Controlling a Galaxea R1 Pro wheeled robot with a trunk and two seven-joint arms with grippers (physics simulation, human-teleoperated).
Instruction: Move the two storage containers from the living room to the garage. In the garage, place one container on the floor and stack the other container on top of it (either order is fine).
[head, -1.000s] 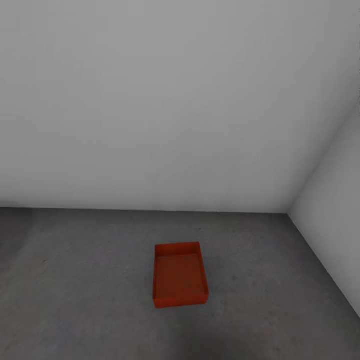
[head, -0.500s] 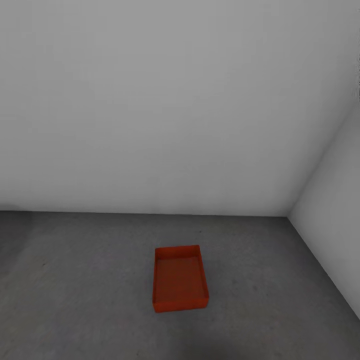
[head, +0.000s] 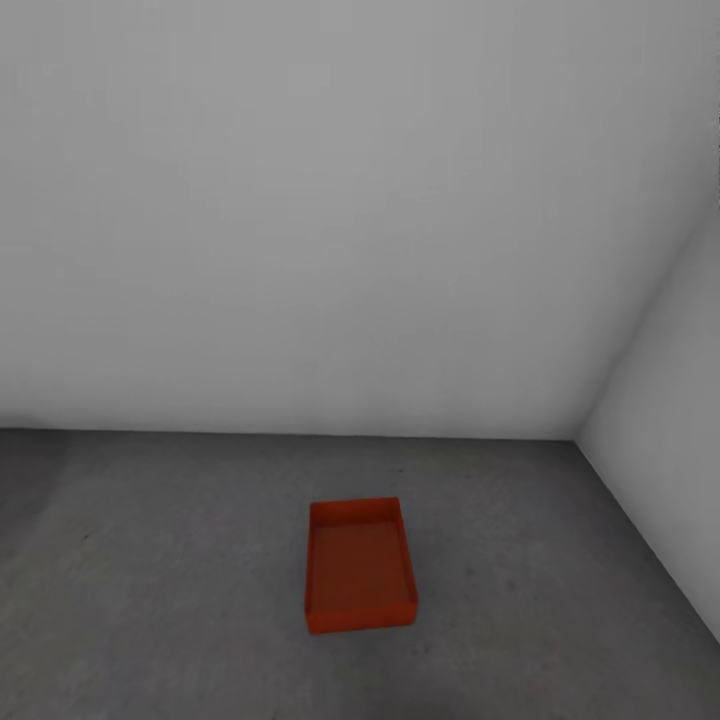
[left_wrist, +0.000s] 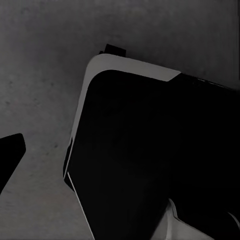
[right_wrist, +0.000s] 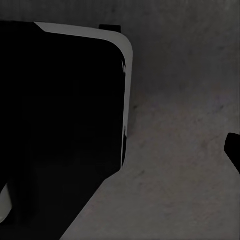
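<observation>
Storage container (head: 360, 567), one alone, sits on the grey floor (head: 150, 600) at lower centre; stacking remains. Gripper states cannot be told.

You have bare concrete floor (head: 180, 560) on every side of the storage container (head: 359, 566); its open top is unobstructed. White walls (head: 350, 220) close off the far side and right.

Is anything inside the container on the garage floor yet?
No: the storage container sits open-top on the concrete floor with its bare orange bottom showing. The near wall hides the strip of bottom just behind it.
</observation>
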